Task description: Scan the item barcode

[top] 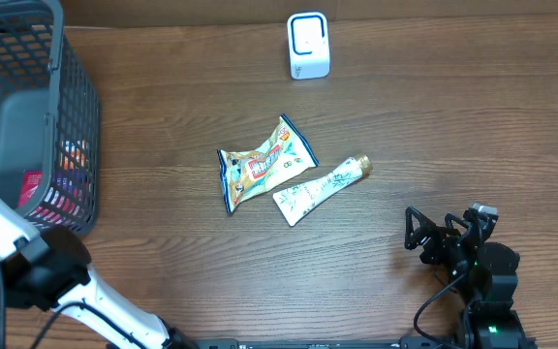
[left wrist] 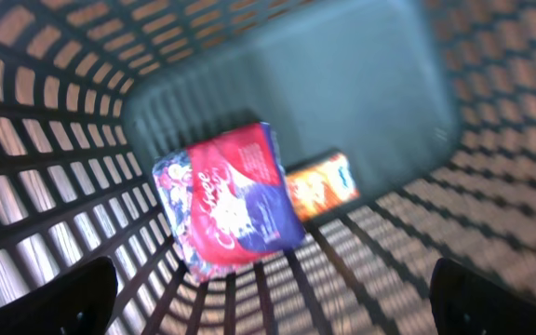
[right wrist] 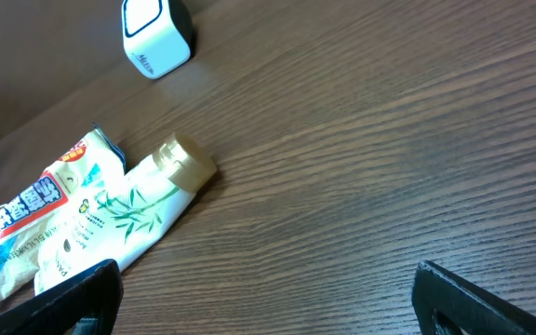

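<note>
far to the left of the white scanner box (top: 308, 46), the grey mesh basket (top: 77, 97) is cut off by the frame's top and left edges. the left gripper (left wrist: 268, 312) hangs above it, jaws spread wide with nothing between them. only its two dark fingertips (left wrist: 49, 298) show, in the bottom corners of a blurred wrist view. under it on the basket floor lie a red-and-purple pouch (left wrist: 226, 205), its white script too smeared to read, and an orange pack (left wrist: 322, 186) half hidden behind it, its print equally unreadable.

below the scanner box and slightly left, on the wooden table (top: 453, 116), the snack packet (top: 263, 163) lies touching the tube (top: 320, 188) just to its right. the packet carries white chinese characters i cannot make out. the tube has green bamboo leaves, small illegible text and a gold cap. whether either shows a barcode, i cannot tell. the scanner box has a short grey word on its side, too small to read.

below and right of the scanner box, the right gripper (top: 446, 231) sits wide open and empty, apart from both items, its arm running off the bottom edge.
</note>
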### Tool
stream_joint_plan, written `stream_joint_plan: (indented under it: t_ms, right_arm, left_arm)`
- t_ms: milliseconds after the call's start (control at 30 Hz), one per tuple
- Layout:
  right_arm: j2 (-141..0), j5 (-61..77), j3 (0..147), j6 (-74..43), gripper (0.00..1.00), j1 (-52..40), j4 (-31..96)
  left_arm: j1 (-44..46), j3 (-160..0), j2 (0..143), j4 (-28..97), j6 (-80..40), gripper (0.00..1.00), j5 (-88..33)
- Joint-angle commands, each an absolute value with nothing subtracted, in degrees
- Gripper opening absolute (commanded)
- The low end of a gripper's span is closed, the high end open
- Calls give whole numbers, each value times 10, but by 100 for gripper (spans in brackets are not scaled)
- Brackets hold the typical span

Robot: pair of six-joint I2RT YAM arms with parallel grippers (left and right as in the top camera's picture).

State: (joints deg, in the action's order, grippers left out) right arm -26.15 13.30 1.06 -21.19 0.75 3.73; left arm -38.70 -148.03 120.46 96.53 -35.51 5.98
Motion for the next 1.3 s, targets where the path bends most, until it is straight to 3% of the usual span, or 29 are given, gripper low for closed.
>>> stream_joint_plan:
  t_ms: [0,233,633,667,767,867,1033,1267]
  right_arm:
    - [-261,136,5,-211,100,8,36]
    - [-261,136,5,-211,100,8,36]
    - [-261,136,5,-211,100,8,36]
    - [-261,136,5,-211,100,8,36]
    - [-261,136,5,-211,100,8,36]
    - [-264,136,5,-211,100,8,36]
    - [-269,136,5,-211,100,8,36]
    - [-269,136,5,-211,100,8,36]
  left_arm:
    - [-391,-1472,1250,968,-426,100,91]
    - [-389,-1469,1338,968,-347,100,90]
    - [-385,-1359,1387,926,-439,97,126]
    - [-386,-1346,1387,920,-439,94,126]
    - [-386,-1314,1388,901,-440,70,126]
    - [-386,-1282,1388,882,-440,62,124]
    - [-386,-1236,1388,864,-453,6,123]
    - [-390,-1302,1386,915,-453,4,105]
